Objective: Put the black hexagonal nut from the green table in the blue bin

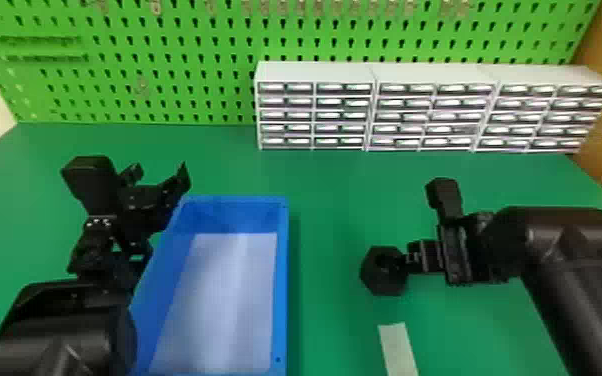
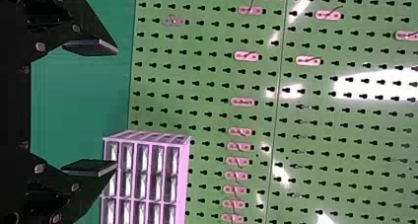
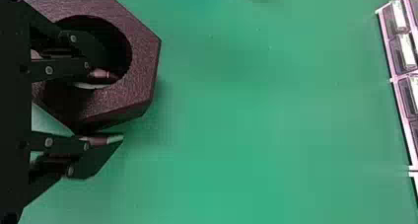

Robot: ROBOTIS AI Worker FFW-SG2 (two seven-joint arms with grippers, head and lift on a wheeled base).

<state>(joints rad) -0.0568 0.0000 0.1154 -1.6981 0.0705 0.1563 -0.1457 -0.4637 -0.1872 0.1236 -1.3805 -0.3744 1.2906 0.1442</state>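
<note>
The black hexagonal nut (image 1: 371, 280) is right of the blue bin (image 1: 283, 280), apart from it; whether it touches the green table (image 1: 330, 185) I cannot tell. My right gripper (image 1: 405, 258) reaches it from the right. In the right wrist view, the right gripper (image 3: 106, 107) is closing on one wall of the nut (image 3: 141, 54), one finger inside the hole, the other against the outside. The left gripper (image 1: 160, 171) stands by the bin's far left corner; in the left wrist view, the left gripper (image 2: 117, 108) is open with nothing between its fingers.
White paper (image 1: 220, 300) lines the bin's floor. A pale strip (image 1: 397, 347) lies on the table near the front. Drawer cabinets (image 1: 315, 72) stand at the back right, before a green pegboard (image 1: 175, 60).
</note>
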